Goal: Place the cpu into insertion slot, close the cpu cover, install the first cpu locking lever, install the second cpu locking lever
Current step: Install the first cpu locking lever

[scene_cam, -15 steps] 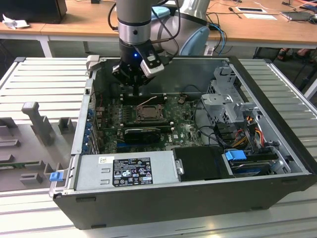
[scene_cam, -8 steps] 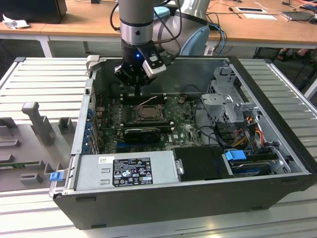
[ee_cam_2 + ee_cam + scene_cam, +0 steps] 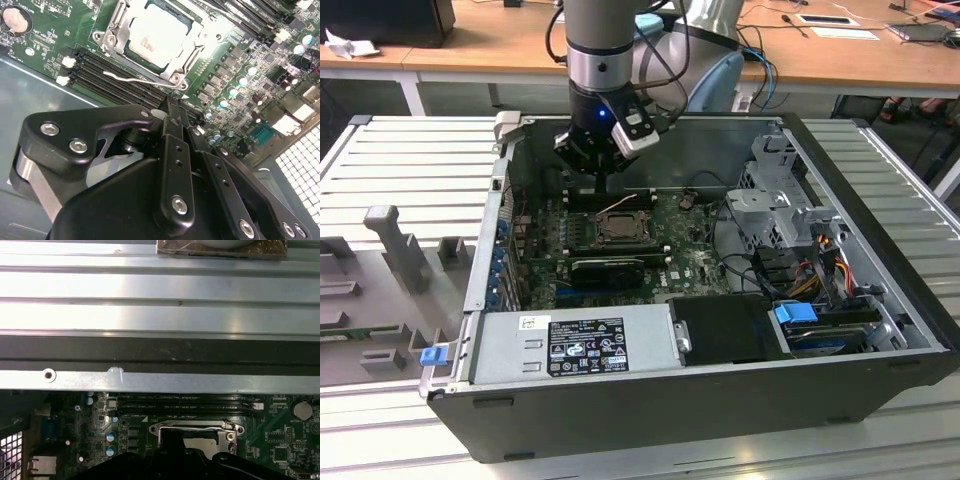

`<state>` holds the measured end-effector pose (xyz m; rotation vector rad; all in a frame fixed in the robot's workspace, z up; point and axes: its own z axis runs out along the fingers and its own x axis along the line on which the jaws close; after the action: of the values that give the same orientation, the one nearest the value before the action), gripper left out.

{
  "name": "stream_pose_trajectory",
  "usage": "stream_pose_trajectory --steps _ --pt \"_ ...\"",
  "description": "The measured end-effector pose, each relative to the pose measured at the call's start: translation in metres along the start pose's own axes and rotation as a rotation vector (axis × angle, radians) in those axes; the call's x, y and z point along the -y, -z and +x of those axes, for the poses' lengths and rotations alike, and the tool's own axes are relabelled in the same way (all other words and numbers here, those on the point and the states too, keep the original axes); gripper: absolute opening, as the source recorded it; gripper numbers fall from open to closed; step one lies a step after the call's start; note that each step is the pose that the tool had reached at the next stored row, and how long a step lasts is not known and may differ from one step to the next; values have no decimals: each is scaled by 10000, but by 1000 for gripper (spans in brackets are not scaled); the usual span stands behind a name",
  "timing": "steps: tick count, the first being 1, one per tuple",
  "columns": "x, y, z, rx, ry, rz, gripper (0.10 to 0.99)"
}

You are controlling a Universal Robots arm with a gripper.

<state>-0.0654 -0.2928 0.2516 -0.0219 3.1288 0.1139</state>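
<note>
The cpu [image 3: 159, 31] lies in the insertion slot [image 3: 619, 226] on the green motherboard, its silver top showing. The cpu cover [image 3: 112, 39] is down around it as a metal frame. A thin wire locking lever [image 3: 126, 76] stands loose along the socket's side, next to the black memory slots. My gripper [image 3: 172, 106] hangs just above the board beside that lever and the socket's corner, fingers shut together with nothing between them. In the exterior view the gripper [image 3: 604, 186] is behind the socket, inside the open computer case. The first wrist view shows the cpu [image 3: 202, 443] beyond my dark fingers [image 3: 172, 440].
The case walls [image 3: 650, 385] surround the board. A power supply [image 3: 575, 340] lies at the front, and a drive cage [image 3: 775, 200] with cables is on the exterior view's right. Memory slots [image 3: 117, 75] and capacitors [image 3: 235, 92] crowd the socket. A ribbed metal table [image 3: 400, 160] lies outside.
</note>
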Motion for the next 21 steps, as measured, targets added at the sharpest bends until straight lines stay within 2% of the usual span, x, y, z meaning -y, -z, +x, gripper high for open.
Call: stream_pose_trajectory --steps 1,2,3,7,11,17,19,21 --pt "4 -2 -4 2 -2 -149 106" --pt "12 -13 -24 4 -2 -245 106" --pt "19 -29 -45 7 -1 -279 106" --pt "29 -102 -110 4 7 -294 106" --pt "32 -146 -130 -17 279 -297 106" --pt "36 -220 -254 -18 288 -297 106" --pt "35 -238 -269 -18 286 -298 106" --pt "34 -257 -275 -18 291 -340 106"
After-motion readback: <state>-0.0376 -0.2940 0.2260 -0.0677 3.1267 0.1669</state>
